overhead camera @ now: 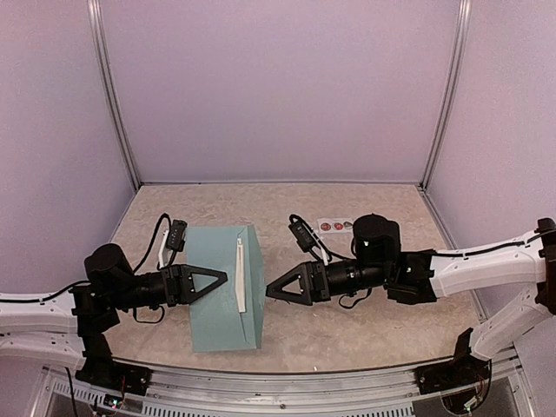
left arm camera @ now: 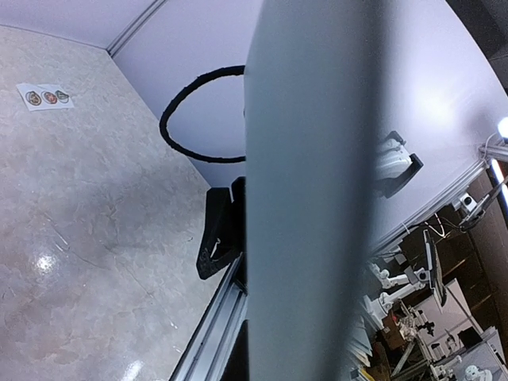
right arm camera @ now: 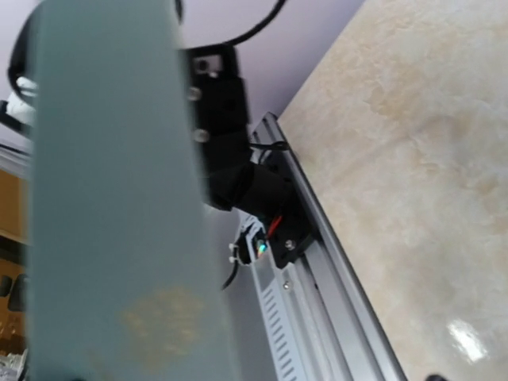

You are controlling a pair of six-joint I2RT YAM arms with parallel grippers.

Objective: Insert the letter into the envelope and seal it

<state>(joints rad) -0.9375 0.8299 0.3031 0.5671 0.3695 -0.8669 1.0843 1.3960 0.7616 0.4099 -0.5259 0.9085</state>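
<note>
1. The envelope (overhead camera: pixel 217 291) is held up over the left front part of the tabletop (overhead camera: pixel 391 204), between the two arms. Its broad teal face is turned up toward the top camera.
2. The left pincer (overhead camera: pixel 221 280) reaches in from the left over that face, its fingers pressed together and pinching the envelope.
3. In the left wrist view the envelope (left arm camera: pixel 309 198) fills the centre as a tall, blurred grey-teal band very close to the lens. It hides the fingers themselves.
4. The right pincer (overhead camera: pixel 269 292) comes in from the right with its tip at the envelope's right edge. Its jaws are spread. I cannot tell whether they touch the paper.
5. In the right wrist view the envelope (right arm camera: pixel 111 198) is a blurred teal band down the left side, with the marbled tabletop (right arm camera: pixel 413 175) on the right.
6. A thin white sliver (overhead camera: pixel 240 276) runs lengthwise along the envelope near its right fold. It may be the edge of the letter, but I cannot tell.
7. The envelope's near edge hangs clear of the tabletop.
8. A white sticker strip (overhead camera: pixel 334 226) with round stickers lies flat toward the back of the tabletop, behind the right arm and well apart from the envelope. It also shows in the left wrist view (left arm camera: pixel 46 97).
</note>
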